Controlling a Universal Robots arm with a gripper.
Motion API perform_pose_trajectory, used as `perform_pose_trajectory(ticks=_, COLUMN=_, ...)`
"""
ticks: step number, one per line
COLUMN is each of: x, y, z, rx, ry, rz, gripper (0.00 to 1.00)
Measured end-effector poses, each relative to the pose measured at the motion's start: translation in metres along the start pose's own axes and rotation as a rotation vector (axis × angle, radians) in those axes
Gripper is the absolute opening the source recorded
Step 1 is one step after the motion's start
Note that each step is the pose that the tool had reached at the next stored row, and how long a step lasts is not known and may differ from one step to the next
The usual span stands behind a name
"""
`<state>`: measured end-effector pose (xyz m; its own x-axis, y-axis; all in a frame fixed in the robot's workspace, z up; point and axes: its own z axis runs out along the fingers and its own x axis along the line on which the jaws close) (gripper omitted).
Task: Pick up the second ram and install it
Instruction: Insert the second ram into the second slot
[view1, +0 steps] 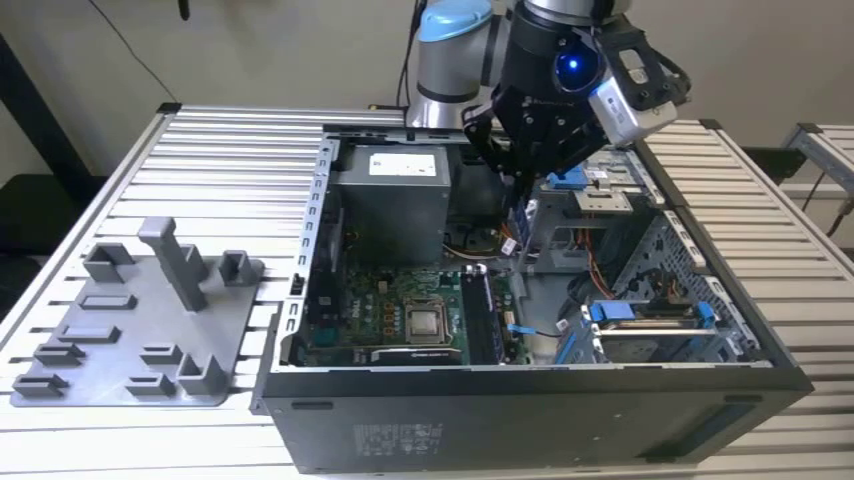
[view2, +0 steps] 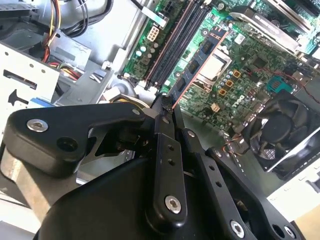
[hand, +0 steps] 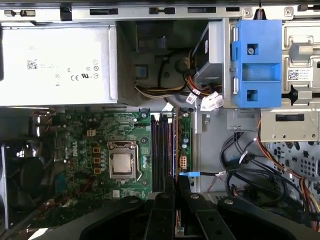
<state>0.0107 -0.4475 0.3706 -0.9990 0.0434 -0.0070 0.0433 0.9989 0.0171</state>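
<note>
Second ram (view2: 199, 60), a long flat dark blue board, pinched in my black pincer (view2: 165, 102).
Near the exterior view's centre, above the green motherboard (hand: 80, 150); light, stiff, fragile, I judge: grip its edges, not its chips.

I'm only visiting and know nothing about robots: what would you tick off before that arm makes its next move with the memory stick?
1. Long, narrow dark blue memory board clamped in the black gripper: ok.
2. Board parallel to the black memory slots on the green motherboard, in the first wrist view: ok.
3. Board exactly over an empty slot: cannot tell.
4. Board pressed into a slot: not ok, it hangs above them.
5. Slot end latches open: cannot tell.
</note>
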Motion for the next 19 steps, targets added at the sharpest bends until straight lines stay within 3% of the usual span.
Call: perform_pose_trajectory(ticks=19, x=0.0, y=-0.0001, z=0.0051, rx=-0.0002, ry=-0.0001, rz=0.0, gripper=0.14)
